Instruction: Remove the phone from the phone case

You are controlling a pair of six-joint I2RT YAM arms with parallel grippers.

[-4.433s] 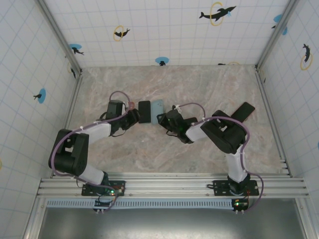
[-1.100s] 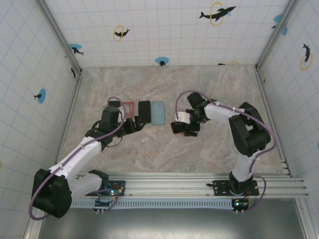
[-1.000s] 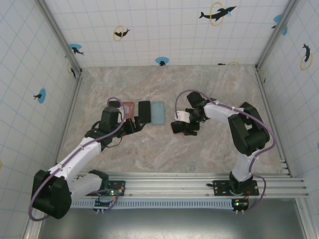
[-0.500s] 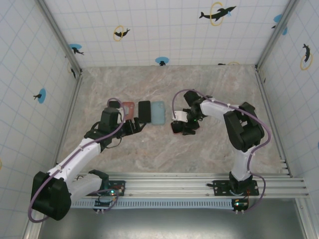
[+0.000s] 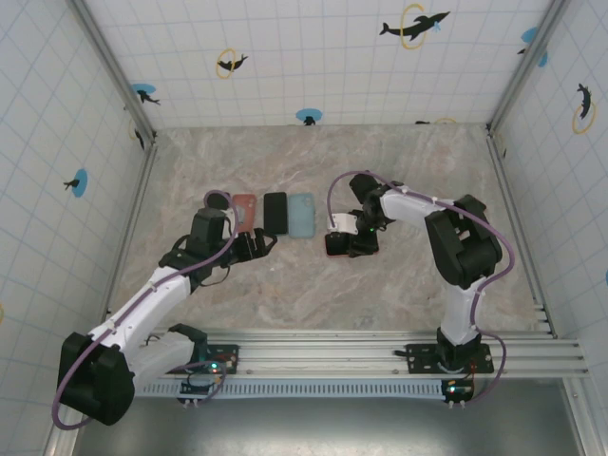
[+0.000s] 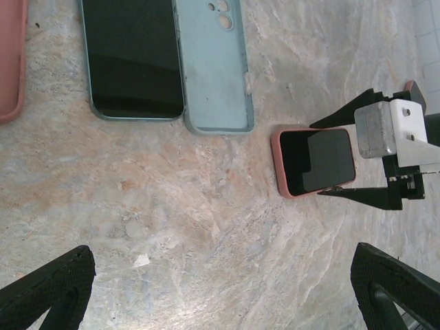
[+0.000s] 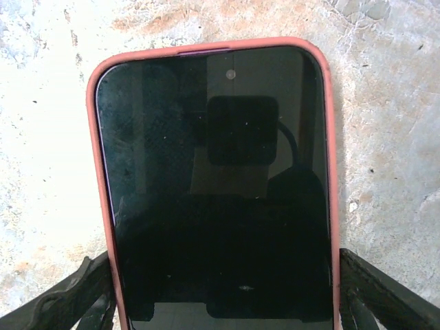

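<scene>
Right wrist: cased phone (image 7: pixel 216 185) flat between right fingers (image 7: pixel 65 306); contact unclear.

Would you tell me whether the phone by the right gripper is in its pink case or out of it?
In: the pink case wraps the phone along every visible edge of the glass.

The left arm (image 5: pixel 154 288) has drawn back toward the near left. The left fingers (image 6: pixel 48 289), spread wide, now hang over bare worktop (image 5: pixel 285 294) short of the black phone (image 5: pixel 275 211), and the empty pink case (image 5: pixel 245 207) that the arm hid earlier lies uncovered. The right fingers (image 6: pixel 363 198) have left the blue case (image 5: pixel 301 215) and gone right to the pink-cased phone (image 5: pixel 336 245). They have narrowed in beside its two long sides; contact cannot be made out.
</scene>
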